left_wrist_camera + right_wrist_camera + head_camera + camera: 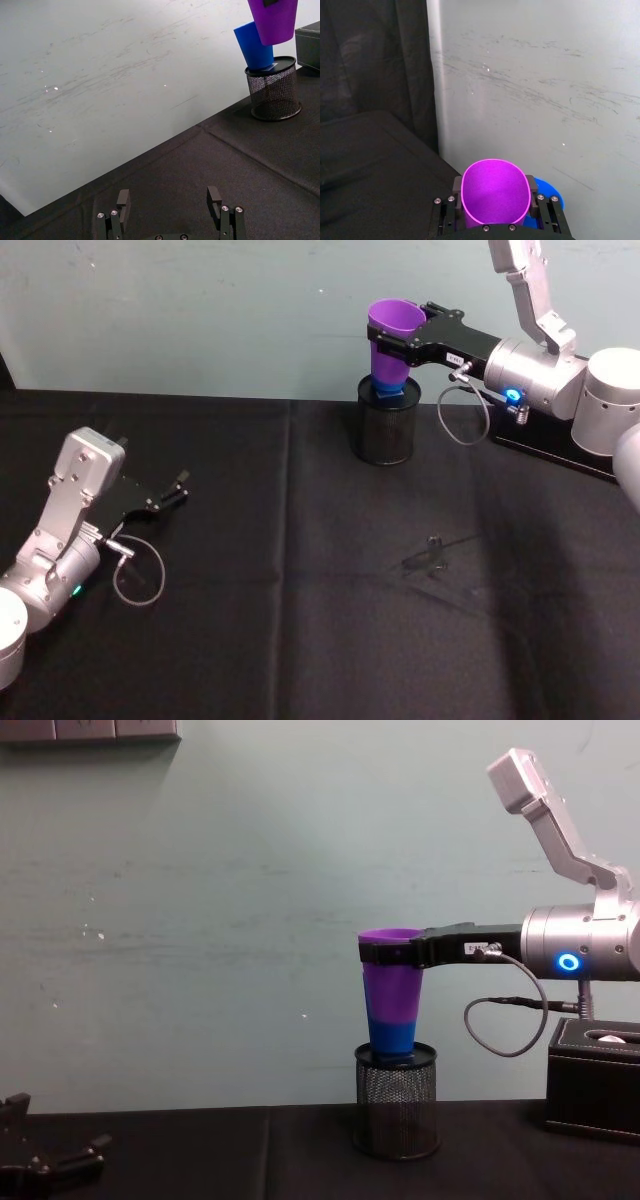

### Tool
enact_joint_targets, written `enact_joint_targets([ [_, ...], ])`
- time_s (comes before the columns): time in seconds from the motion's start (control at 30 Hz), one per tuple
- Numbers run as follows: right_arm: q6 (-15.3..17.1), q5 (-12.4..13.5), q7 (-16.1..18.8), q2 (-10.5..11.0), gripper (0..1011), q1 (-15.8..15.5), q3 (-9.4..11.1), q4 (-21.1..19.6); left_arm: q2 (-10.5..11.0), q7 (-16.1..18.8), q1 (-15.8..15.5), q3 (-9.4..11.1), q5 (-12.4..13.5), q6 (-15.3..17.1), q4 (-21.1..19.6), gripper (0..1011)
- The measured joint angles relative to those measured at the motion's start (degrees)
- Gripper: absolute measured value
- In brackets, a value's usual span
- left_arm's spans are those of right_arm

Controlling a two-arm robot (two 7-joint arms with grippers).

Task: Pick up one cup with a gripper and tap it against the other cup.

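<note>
**Purple tumbler held up at the blue one, tap step in hand**

Closest in, right wrist view: purple tumbler, mouth open to the camera. The right gripper is clamped on it, one finger on each side of the wall just under the rim. Cup upright and held high, clear of the black tablecloth.

Blue tumbler stands on the black mesh pen holder at the back of the table, leaning a little in the left wrist view. The purple cup's lower half sits right against or just beside the blue one's upper wall. The views overlap there, and I cannot tell whether they touch.

Step, as I judge it: pick-up is done and the tap itself is in hand, at contact or a hair short of it.

The next move calls for a short, light sideways nudge of the purple wall into the blue wall. Grip to be kept firm and the cup level. The blue tumbler sits loose on the holder, so a hard knock could tip it or shift the holder.

Left gripper lies idle on the cloth at the table's left, fingers apart, well away from both cups.
</note>
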Motion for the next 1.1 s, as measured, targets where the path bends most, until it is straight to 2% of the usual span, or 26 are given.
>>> enact_joint_targets([
  [1.1,0.07,0.05,-0.09,0.04,724,-0.06,0.00,-0.08,0.00,0.00,0.00,0.00,0.00,0.00,0.00,1005],
])
